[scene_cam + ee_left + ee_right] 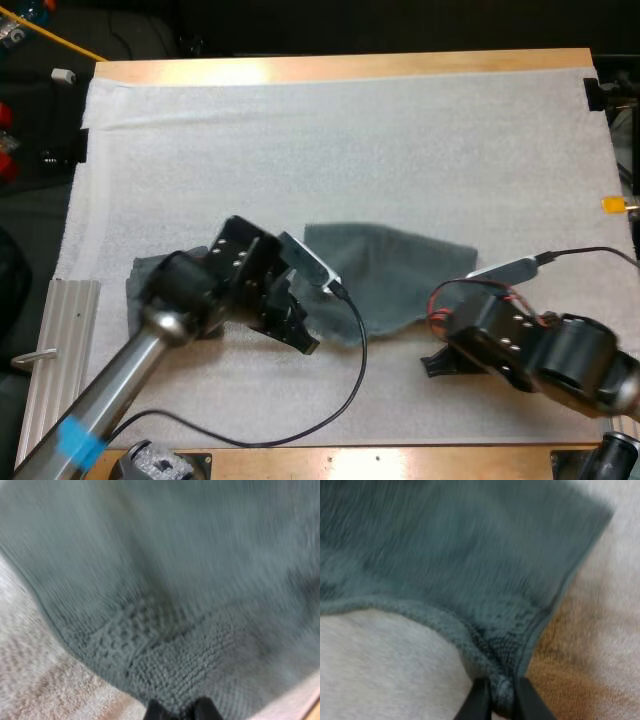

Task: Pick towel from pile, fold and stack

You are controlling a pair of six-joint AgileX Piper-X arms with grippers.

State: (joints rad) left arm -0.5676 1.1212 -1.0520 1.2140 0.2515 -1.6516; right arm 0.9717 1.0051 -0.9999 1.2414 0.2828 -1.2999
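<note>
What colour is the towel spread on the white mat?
The towel is dark grey-green, best seen in the right wrist view.

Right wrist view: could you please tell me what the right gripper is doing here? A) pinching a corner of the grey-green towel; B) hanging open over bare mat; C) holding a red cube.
A: the right gripper presses from both sides on a corner of the towel.

Surfaces and finishes
The towel (400, 270) is matt grey-green terry, looped and rough (waffle-woven near the hem); mat (350, 140) white, finely pebbled; table (340, 68) edge smooth pale wood.
</note>
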